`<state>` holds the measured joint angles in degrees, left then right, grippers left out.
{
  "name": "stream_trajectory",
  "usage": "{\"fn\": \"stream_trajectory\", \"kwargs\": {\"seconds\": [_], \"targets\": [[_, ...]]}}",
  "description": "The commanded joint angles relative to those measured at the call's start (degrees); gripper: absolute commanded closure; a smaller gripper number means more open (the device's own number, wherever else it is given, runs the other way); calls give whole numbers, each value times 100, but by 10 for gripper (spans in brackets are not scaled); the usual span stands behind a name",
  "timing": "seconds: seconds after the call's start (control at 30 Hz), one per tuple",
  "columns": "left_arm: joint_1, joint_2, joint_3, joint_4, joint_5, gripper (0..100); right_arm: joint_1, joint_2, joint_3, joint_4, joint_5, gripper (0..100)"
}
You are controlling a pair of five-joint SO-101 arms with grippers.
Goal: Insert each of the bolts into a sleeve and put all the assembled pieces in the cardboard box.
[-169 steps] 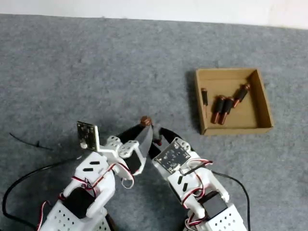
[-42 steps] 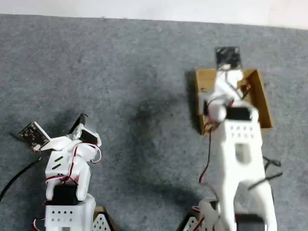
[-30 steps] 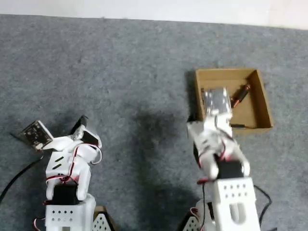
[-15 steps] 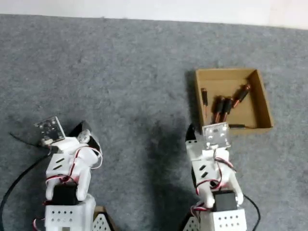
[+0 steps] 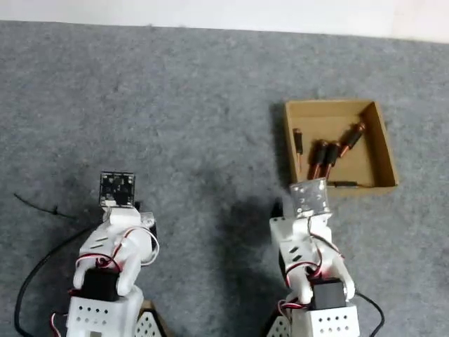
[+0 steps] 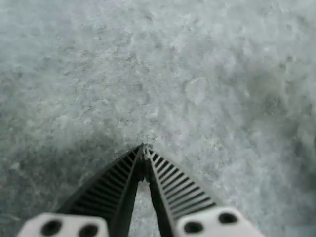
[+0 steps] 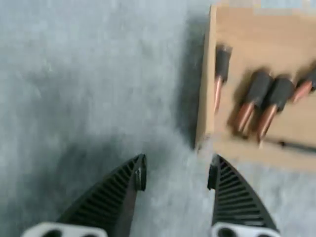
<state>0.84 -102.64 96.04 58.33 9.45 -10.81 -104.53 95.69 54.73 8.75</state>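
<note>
Where the pieces (image 5: 324, 160) lie: five in the box (image 5: 330, 104), two side by side mid-floor, a thin one toward 9 o'clock by the wall, one in the 1 o'clock corner, one along the near wall.
Box: on the mat (image 5: 175, 105) at 2 o'clock of the high view, open side up, so pieces can drop in from above.
Why so: each piece shows a copper end joined to a dark body, so I judge the task at or near its end.
Right claw (image 7: 175, 173): wide, holding nothing, over the mat just short of the box's near corner.
Right arm (image 5: 309, 260): folded low at 5 o'clock, wrist pointing toward the box at its 1 o'clock.
Left claw (image 6: 143, 149): tips pinched together, nothing between them, low over the mat.
Left arm (image 5: 112, 253): folded at 7 o'clock, well apart from the box, likely parked.
Tie (image 5: 42, 207): thin, black, on the mat at 9 o'clock.
</note>
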Motion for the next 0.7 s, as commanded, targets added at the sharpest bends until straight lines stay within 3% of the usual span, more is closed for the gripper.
{"fn": "stream_trajectory", "kwargs": {"seconds": [0.0, 0.17, 0.4, 0.67], "targets": [[101, -31, 119, 53, -167, 994, -31, -75, 664, 857, 9, 814], [101, 13, 119, 62, -167, 994, -31, -75, 664, 1657, 9, 814], [101, -31, 119, 853, -167, 994, -31, -75, 664, 1666, 9, 814], [92, -31, 119, 932, -167, 990, -31, -75, 664, 1666, 9, 814]]}}
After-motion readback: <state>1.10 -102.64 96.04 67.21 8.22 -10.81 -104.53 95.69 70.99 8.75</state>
